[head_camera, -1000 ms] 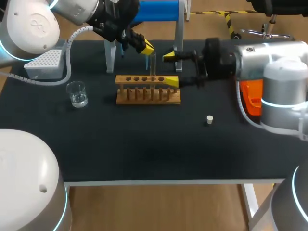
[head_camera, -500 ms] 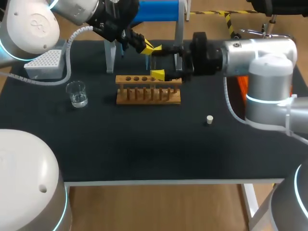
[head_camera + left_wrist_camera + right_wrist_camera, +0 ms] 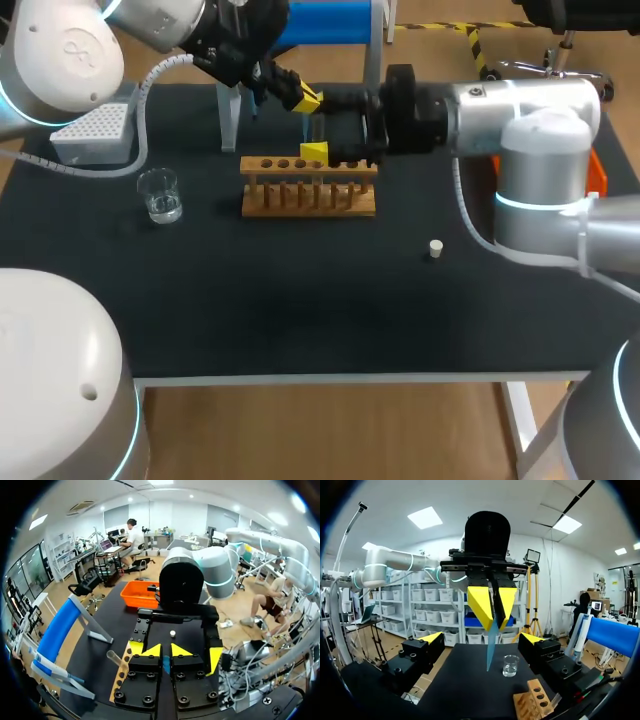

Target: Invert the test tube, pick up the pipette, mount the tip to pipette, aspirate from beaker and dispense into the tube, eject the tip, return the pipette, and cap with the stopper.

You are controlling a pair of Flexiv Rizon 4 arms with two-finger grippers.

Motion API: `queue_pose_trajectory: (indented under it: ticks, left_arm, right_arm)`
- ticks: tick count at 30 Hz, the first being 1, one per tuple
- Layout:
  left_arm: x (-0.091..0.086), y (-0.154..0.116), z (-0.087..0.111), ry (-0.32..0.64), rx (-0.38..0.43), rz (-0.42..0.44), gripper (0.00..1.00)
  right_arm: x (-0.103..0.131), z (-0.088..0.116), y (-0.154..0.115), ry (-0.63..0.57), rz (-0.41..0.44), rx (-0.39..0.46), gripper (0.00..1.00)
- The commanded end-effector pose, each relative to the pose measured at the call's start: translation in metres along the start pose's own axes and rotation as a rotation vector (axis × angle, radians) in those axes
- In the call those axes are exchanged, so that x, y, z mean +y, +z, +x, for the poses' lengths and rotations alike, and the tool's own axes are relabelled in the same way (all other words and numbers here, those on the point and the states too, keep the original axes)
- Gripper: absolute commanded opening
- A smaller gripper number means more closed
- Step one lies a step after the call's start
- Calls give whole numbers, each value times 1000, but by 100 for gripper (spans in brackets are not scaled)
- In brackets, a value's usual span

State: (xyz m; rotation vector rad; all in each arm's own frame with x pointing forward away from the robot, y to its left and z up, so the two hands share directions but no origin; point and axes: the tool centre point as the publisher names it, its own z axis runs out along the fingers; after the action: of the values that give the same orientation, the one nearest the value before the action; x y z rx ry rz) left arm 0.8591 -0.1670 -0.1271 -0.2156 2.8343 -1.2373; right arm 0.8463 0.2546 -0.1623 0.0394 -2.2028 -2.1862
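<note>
My left gripper (image 3: 305, 100) hangs over the wooden rack (image 3: 308, 186), shut on the top of a thin blue pipette tip (image 3: 317, 128) that points down. From the right wrist view the pipette tip hangs from the left gripper's yellow tips, between my right gripper's (image 3: 482, 638) wide-open fingers without touching them. In the head view the right gripper (image 3: 322, 127) reaches in from the right at pipette tip height. The glass beaker (image 3: 160, 195) stands left of the rack. The white stopper (image 3: 435, 247) lies front right. The left wrist view shows its own gripper (image 3: 161, 650) shut, the right gripper's fingers beside it.
A tip box (image 3: 95, 135) sits at the back left. A blue pipette stand (image 3: 330, 22) rises behind the rack. An orange bin (image 3: 597, 180) shows behind my right arm. My right arm spans the table's back right.
My right gripper has moved left along the back of the rack until its open fingers straddle the hanging pipette tip. The left arm and pipette tip have stayed put.
</note>
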Motion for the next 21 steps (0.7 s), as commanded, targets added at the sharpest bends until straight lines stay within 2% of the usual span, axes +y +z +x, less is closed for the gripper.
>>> queue_pose_trajectory:
  ticks: [1, 3, 4, 5, 7, 10, 12, 13, 21]
  left_arm:
    - [-1, -1, 0, -2, 1, -5, 0]
    - [-1, -1, 0, -2, 1, -5, 0]
    - [-1, -1, 0, -2, 1, -5, 0]
    - [-1, -1, 0, -2, 1, -5, 0]
    - [-1, -1, 0, -2, 1, -5, 0]
    - [-1, -1, 0, -2, 1, -5, 0]
    - [-1, -1, 0, -2, 1, -5, 0]
    - [-1, -1, 0, -2, 1, -5, 0]
    - [-1, -1, 0, -2, 1, -5, 0]
  right_arm:
    - [-1, -4, 2, 0, -6, 14, 100]
    - [-1, -6, 2, 4, -10, 22, 75]
    - [-1, -6, 2, 6, -11, 26, 54]
    - [-1, -7, 2, 8, -12, 27, 47]
    - [-2, -8, 3, 13, -15, 32, 41]
    - [-2, -8, 3, 14, -17, 36, 25]
    - [-2, -9, 3, 15, -19, 39, 6]
    - [-1, -9, 3, 17, -20, 40, 0]
    - [0, -10, 3, 15, -26, 46, 0]
